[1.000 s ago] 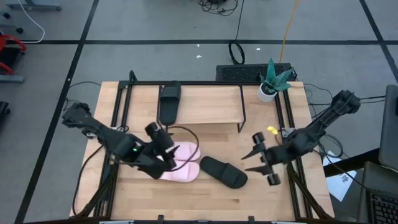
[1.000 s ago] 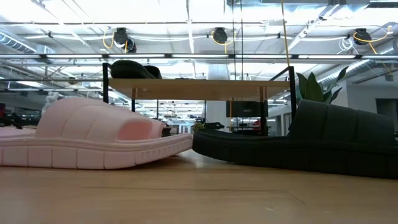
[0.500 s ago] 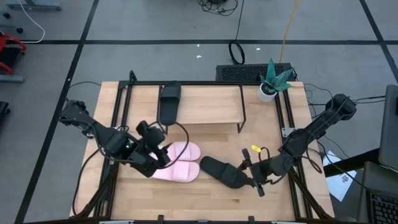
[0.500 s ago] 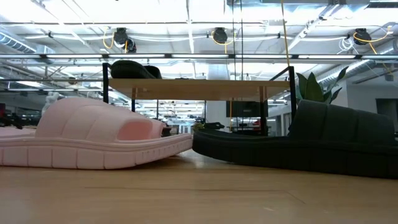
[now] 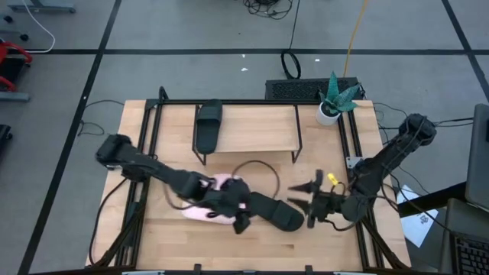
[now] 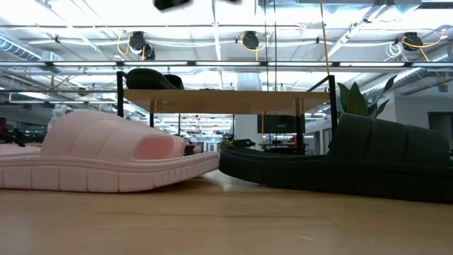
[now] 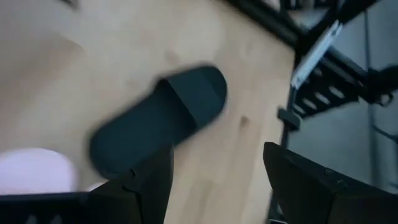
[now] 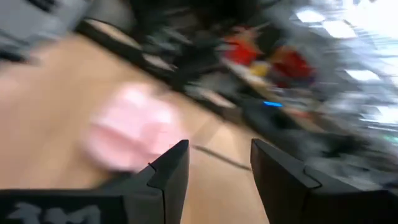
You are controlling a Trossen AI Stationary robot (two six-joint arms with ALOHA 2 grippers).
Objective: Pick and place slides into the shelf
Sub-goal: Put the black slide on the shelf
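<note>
A black slide [image 5: 276, 213] lies sole down on the tabletop, beside two pale pink slides [image 5: 200, 212] that my left arm partly covers. A second black slide [image 5: 208, 126] rests on the top board of the shelf [image 5: 256, 128]. My left gripper [image 5: 238, 218] hovers open over the place where the pink slides meet the black one. In its wrist view the black slide [image 7: 161, 121] lies ahead of the open gripper [image 7: 217, 180]. My right gripper [image 5: 306, 205] is open by the black slide's right end. Its own view shows a pink slide [image 8: 130, 127] beyond the gripper [image 8: 221, 174].
A potted plant [image 5: 334, 99] stands at the table's far right corner, next to the shelf. Black frame rails [image 5: 149, 130] run along the table's left and right sides. In the low view a pink slide [image 6: 106, 159] and the black slide [image 6: 354, 159] sit in front of the shelf [image 6: 226, 92].
My left gripper has swept toward the table's right, from the left of the pink slides to over them, by the black slide. My right gripper has moved left, toward the black slide's right end. The slides have kept their places.
</note>
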